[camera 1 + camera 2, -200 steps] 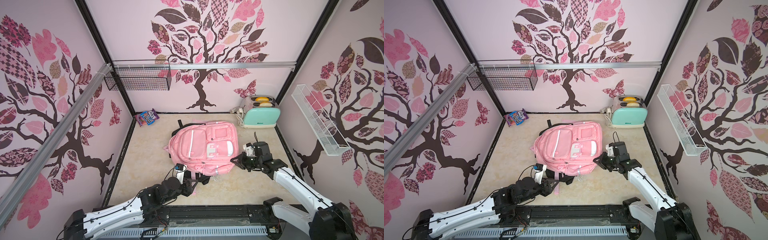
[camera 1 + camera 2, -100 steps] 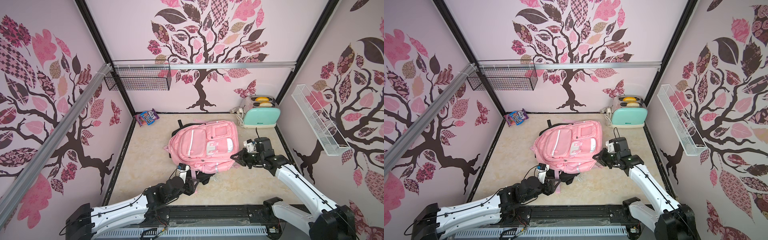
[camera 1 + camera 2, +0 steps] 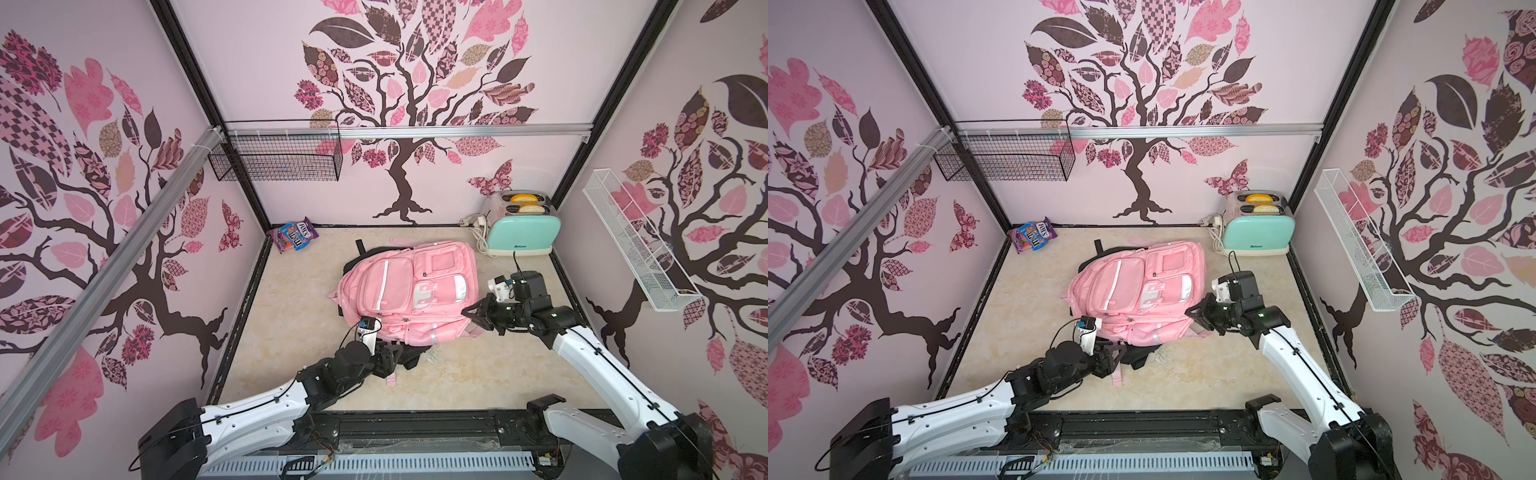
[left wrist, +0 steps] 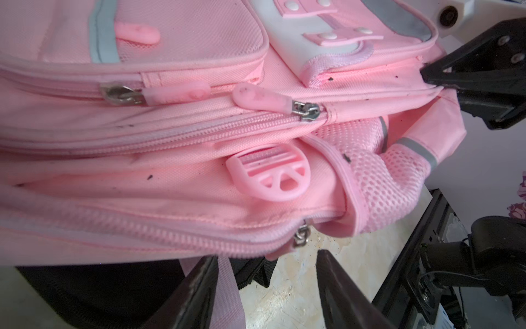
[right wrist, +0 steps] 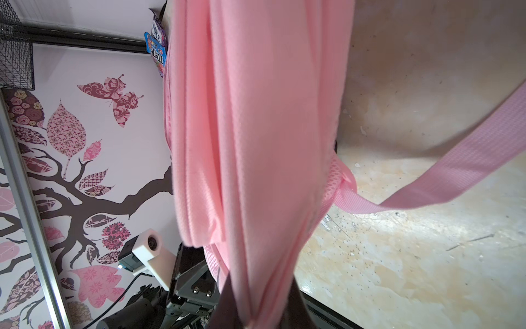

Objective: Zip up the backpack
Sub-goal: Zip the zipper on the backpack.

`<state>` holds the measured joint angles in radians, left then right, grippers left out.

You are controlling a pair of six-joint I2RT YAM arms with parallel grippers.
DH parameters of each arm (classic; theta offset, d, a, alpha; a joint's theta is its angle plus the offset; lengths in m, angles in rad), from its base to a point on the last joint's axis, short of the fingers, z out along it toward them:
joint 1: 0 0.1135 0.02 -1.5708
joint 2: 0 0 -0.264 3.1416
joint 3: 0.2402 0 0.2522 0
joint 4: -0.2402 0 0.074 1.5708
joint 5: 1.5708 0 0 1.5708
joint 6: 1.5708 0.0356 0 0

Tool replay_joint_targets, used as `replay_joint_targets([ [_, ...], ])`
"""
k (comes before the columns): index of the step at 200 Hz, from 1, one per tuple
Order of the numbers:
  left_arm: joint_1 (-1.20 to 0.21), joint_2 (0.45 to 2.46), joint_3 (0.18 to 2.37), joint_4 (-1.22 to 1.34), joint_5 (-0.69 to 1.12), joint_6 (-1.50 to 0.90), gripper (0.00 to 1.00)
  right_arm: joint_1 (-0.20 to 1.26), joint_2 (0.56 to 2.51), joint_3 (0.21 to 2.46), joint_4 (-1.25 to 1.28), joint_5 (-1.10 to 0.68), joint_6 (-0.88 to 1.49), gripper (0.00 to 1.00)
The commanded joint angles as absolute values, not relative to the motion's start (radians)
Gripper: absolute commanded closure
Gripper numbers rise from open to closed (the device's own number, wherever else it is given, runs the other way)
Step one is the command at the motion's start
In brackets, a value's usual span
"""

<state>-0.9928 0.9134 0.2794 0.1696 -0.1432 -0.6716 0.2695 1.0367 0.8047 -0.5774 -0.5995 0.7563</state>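
Note:
The light-pink backpack (image 3: 409, 291) (image 3: 1138, 291) lies front-up in the middle of the floor. My right gripper (image 3: 471, 313) (image 3: 1196, 311) is at its near right corner. In the right wrist view it (image 5: 262, 310) is shut on a bunched fold of the backpack fabric (image 5: 256, 128). My left gripper (image 3: 390, 359) (image 3: 1115, 357) sits at the bag's near edge. In the left wrist view it (image 4: 264, 299) is open, with bare floor between its fingers and a pink strap (image 4: 227, 296) beside one finger. That view shows a zipper slider (image 4: 308, 112) with a pink pull tab (image 4: 262, 98). A lower slider (image 4: 301, 236) sits just beyond the fingertips.
A mint toaster (image 3: 521, 232) stands at the back right and a candy bag (image 3: 294, 235) lies in the back left corner. A black wire basket (image 3: 274, 158) and a white wire shelf (image 3: 636, 241) hang on the walls. Black fabric (image 3: 409, 357) pokes out under the backpack's near edge.
My left gripper's jaws have opened wider while that arm stayed near the bag's front edge. My right gripper rose slightly, still holding the backpack corner.

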Motion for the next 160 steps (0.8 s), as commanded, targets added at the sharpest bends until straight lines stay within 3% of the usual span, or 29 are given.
replay_joint_targets([
  [1,-0.973,0.940,0.294,0.243,-0.091,-0.643,0.41,0.271,1.012,0.867,-0.514,-0.673,0.713,1.00],
  [68,-0.960,1.106,0.346,0.339,-0.022,-0.634,0.46,0.272,1.014,0.868,-0.500,-0.688,0.716,1.00],
  [118,-0.959,1.136,0.364,0.355,-0.007,-0.623,0.83,0.269,1.008,0.864,-0.504,-0.689,0.710,1.00],
  [160,-0.959,1.089,0.356,0.304,-0.018,-0.629,0.99,0.252,1.015,0.851,-0.512,-0.665,0.693,1.00],
])
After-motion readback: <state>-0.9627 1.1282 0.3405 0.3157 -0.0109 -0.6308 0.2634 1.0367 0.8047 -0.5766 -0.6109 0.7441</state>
